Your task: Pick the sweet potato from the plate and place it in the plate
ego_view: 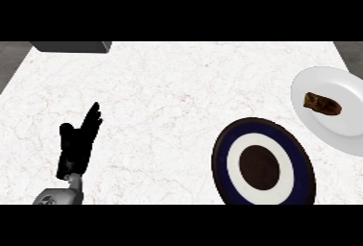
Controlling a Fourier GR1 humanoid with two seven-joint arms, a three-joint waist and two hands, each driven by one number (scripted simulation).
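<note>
Head view first, and you've got the sweet potato [322, 104] lying on the white plate [312, 81] at the far right of the counter [163, 86], a little left of that plate's middle. Just beside it, lower and to the left, sits the dark-rimmed plate [228, 144] with its white ring and dark centre, and nothing on it yet. That looks like your target.

Your left hand [78, 141] stands at the lower left, fingers straight and held together, thumb apart, touching nothing, well apart from both plates. Your right hand isn't showing at all, so the pick hasn't started.

For the reach, I'd bring the right hand in from the lower right edge, since the potato is on that side. Come down over its middle and keep clear of the plate's rim.

Watch its lie: the long axis runs from upper left to lower right, slightly tilted. Close your fingers and thumb across the short width, not along the length.
</note>
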